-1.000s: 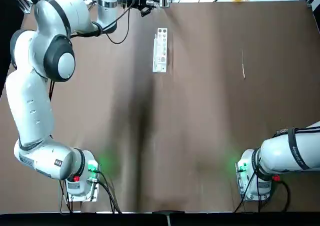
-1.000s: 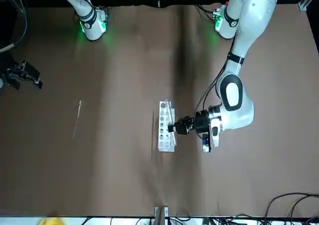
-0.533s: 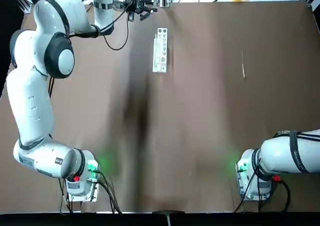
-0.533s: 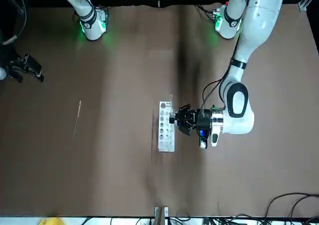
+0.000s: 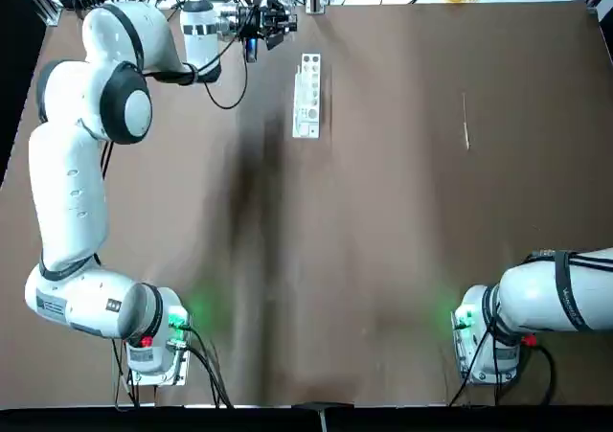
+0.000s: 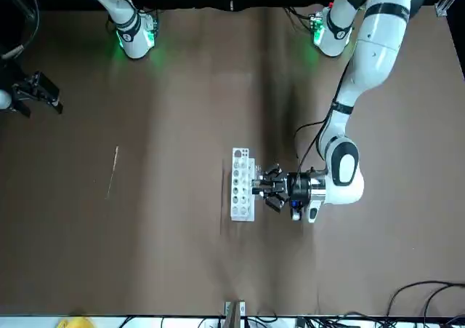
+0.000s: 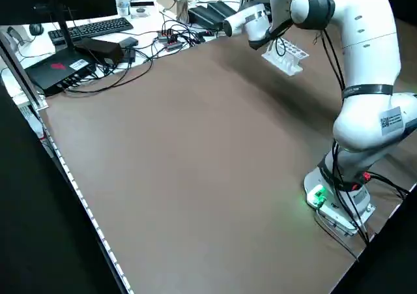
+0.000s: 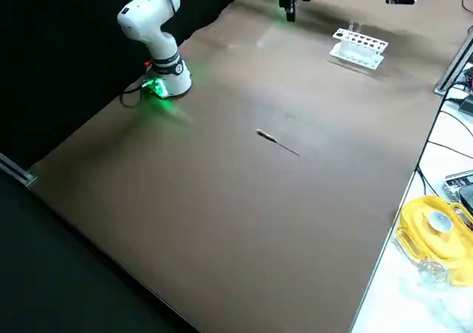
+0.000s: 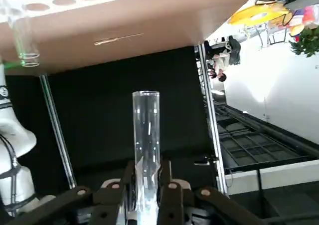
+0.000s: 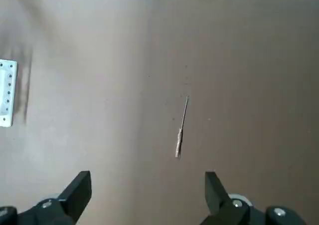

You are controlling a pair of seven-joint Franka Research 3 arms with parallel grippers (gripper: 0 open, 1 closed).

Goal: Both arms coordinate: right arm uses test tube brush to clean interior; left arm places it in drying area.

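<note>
My left gripper [image 5: 269, 16] [image 6: 263, 188] hovers just beside the far end of the drying area, a white rack [image 5: 306, 96] [image 6: 241, 184] with a row of holes. It is shut on a clear glass test tube [image 9: 146, 131], whose open mouth sticks out past the fingers [image 9: 168, 189]. The test tube brush [image 5: 465, 125] [image 10: 181, 128] lies alone on the brown table at the right. My right gripper [image 10: 147, 186] [image 6: 33, 98] is open, high above the brush and clear of it.
Another clear tube [image 9: 23, 41] stands in an end hole of the rack. Cables, a keyboard and boxes [image 7: 98, 40] crowd the bench beyond the table's far edge. A yellow object [image 8: 431, 226] lies off the table's right side.
My left gripper has swung around and shifted a little to the left by the rack's far end, still holding the tube. The right gripper has barely moved.
</note>
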